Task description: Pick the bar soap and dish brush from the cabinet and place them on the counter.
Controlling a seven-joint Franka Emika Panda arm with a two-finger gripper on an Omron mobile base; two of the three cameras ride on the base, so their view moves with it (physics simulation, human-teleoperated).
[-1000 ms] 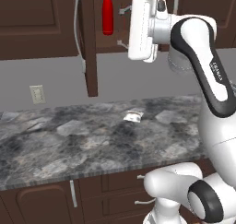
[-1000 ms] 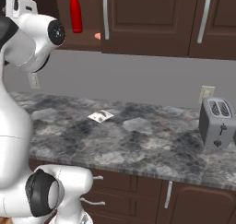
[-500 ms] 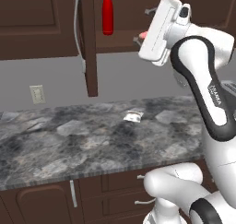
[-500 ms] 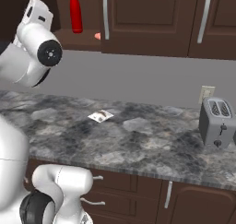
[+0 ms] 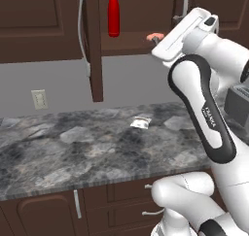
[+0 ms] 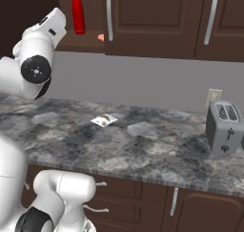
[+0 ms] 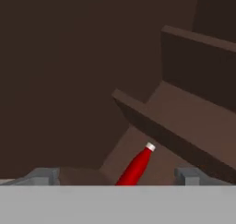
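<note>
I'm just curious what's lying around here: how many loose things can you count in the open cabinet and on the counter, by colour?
Red: 1, the bottle in the cabinet
Pink: 1, the bar soap on the same shelf
Whitish: 1, the packet on the counter
Grey: 1, the toaster
Total: 4

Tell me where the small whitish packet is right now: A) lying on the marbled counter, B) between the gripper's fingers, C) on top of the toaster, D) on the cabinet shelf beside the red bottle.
A: the packet lies flat on the counter, well below the open cabinet.
</note>
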